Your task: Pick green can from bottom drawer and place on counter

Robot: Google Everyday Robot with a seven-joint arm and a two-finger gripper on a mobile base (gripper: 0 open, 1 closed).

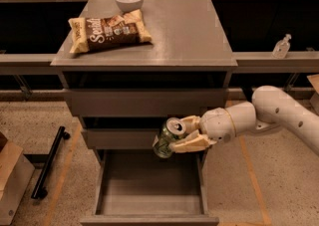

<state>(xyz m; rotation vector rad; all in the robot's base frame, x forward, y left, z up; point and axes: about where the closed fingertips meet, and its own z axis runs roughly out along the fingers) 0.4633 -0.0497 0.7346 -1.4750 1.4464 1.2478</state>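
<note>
The green can (167,137) with its silver top is held tilted in my gripper (185,133), which is shut on it. The gripper holds the can in the air above the open bottom drawer (149,185), in front of the middle drawer's front. The bottom drawer is pulled out and its grey interior shows nothing inside. My white arm (279,115) reaches in from the right. The counter (184,31) is the grey cabinet top above, well higher than the can.
A brown chip bag (107,32) and a white bowl (128,0) lie on the left and back of the counter. A clear bottle (281,47) stands on the ledge at right. A black bar (49,168) and a cardboard box (11,180) lie on the floor at left.
</note>
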